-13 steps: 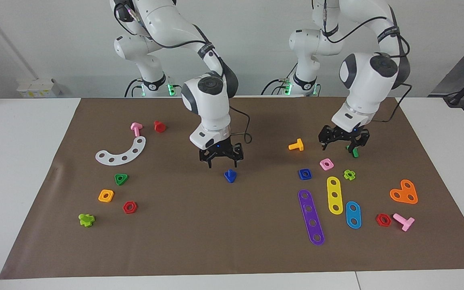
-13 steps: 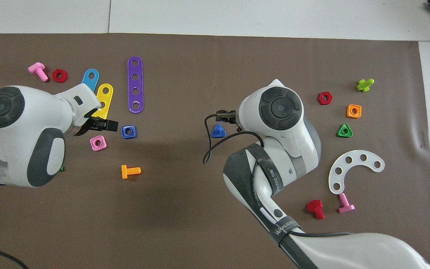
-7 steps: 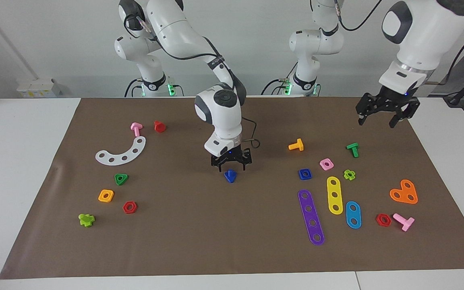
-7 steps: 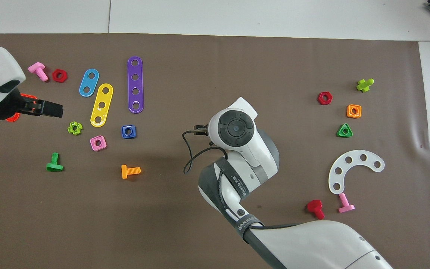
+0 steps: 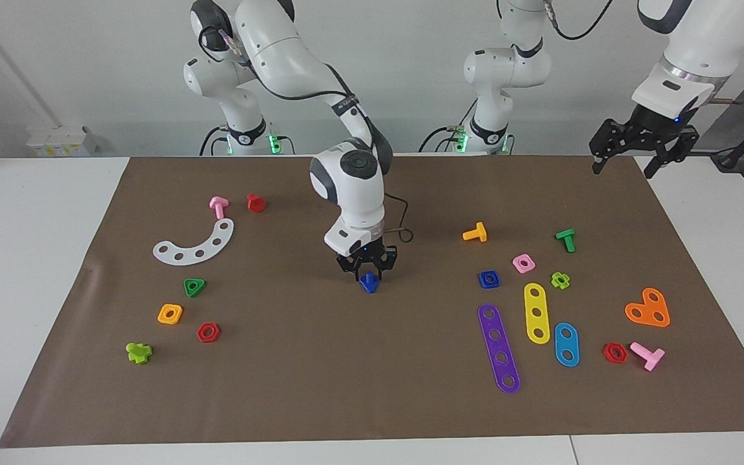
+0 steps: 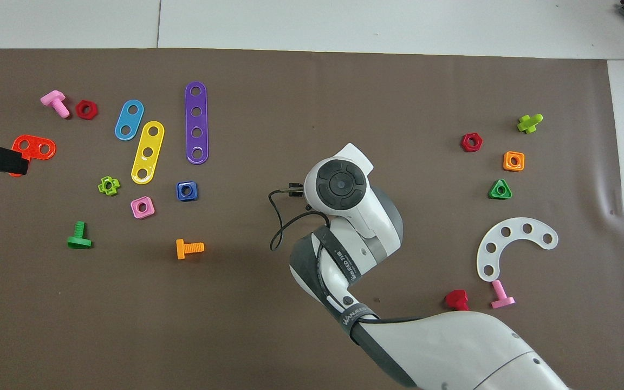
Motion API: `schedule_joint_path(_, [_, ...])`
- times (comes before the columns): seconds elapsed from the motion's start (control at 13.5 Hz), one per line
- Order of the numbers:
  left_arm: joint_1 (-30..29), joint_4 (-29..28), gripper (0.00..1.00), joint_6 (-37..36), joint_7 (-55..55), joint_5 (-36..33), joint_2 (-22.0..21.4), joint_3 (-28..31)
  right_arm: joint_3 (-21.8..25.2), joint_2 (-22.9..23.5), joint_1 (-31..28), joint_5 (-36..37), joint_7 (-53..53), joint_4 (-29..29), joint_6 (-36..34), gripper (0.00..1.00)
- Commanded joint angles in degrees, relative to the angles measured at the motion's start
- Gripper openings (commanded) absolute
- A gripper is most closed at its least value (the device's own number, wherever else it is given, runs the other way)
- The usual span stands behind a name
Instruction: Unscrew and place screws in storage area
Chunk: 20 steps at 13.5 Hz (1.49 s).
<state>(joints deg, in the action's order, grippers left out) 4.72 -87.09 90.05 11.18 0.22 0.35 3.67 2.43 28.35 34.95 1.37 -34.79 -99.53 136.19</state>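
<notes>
My right gripper (image 5: 368, 274) is low over the blue bolt (image 5: 369, 283) in the middle of the brown mat (image 5: 320, 374). Its jaws sit around the bolt's stub, but I cannot tell if they pinch it. From above, my arm hides the bolt. The blue square nut (image 5: 489, 279) lies toward the left arm's end. My left gripper (image 5: 628, 161) waits up high, jaws apart.

On my right arm (image 6: 352, 271), two dark straps carry white lettering. The one just above my wrist joint reads "WANJEER" (image 6: 344, 260); the one lower toward my elbow begins "WANJEE" (image 6: 358, 315), its end cut off. I can read nothing else on the parts or the mat.
</notes>
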Motion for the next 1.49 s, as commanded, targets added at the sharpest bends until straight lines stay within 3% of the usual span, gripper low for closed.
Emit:
schedule_joint_path(0.0, [-0.4, -3.1, 1.0, -0.1, 0.5, -1.4, -2.5, -0.2, -0.2, 0.3, -0.3, 1.2, -0.7, -0.2, 0.7, 0.3])
schedule_joint_path(0.07, [-0.4, -3.2, 1.0, -0.1, 0.5, -1.4, -2.6, -0.2, -0.2, 0.3, -0.3, 1.2, -0.6, -0.2, 0.2, 0.03])
schedule_joint_path(0.15, [-0.4, -3.2, 1.0, -0.1, 0.5, -1.4, -2.6, -0.2, -0.2, 0.2, -0.2, 1.4, -0.6, -0.1, 0.0, 0.0])
schedule_joint_path(0.45, [-0.4, -3.2, 1.0, -0.2, 0.2, -1.3, -2.6, -0.2, 0.1, -1.3, -1.0, 1.5, -0.1, 2.5, -5.3, 0.0])
schedule_joint_path(0.67, [-0.4, -3.2, 1.0, -0.4, 0.2, -1.3, -2.6, -0.2, 0.0, -9.7, -6.1, 1.2, 4.3, 2.2, -12.1, 0.0])
schedule_joint_path(0.97, [-0.4, -3.2, 1.0, -0.4, 0.2, -1.3, -2.6, -0.2, -0.1, -16.3, -16.5, 0.3, 17.7, -2.0, -16.5, 0.0])
schedule_joint_path(1.19, [-0.4, -3.2, 1.0, -0.3, 0.2, -1.3, -2.6, -0.2, -0.1, -19.0, -22.4, -1.7, 27.3, -10.5, -10.6, 0.0])
schedule_joint_path(1.41, [-0.4, -3.2, 1.0, -0.4, 0.2, -1.3, -2.6, -0.2, -0.1, -19.9, -27.0, -1.8, 33.2, -22.5, 3.8, 0.0])
